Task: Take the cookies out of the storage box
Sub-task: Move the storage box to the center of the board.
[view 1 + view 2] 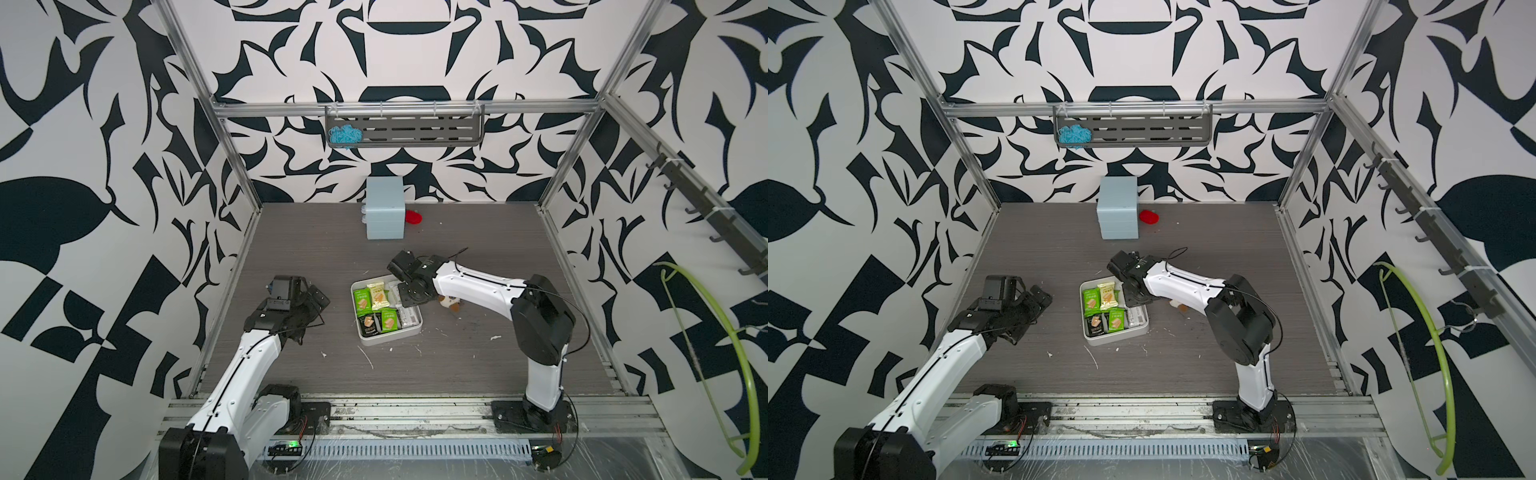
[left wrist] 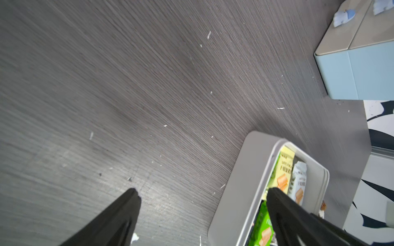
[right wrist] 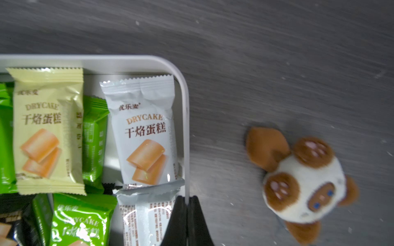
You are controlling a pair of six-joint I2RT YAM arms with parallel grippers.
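Right gripper [image 3: 187, 204]: jaws pinched shut, seemingly on side wall of storage box [image 3: 128, 60], mid-bench [image 1: 457, 365]. Cookies [image 3: 147, 132] seen only inside box. Box to be held steady, not dragged toward plush toy [image 3: 302, 185]. Left gripper [image 2: 202, 191]: jaws spread wide beside box; top packet best taken first.

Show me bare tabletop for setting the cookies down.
Bare: table in front of the storage box, toward the rail; also between box and open left gripper. Crowded: the box's right side, with the plush toy and shut right gripper.
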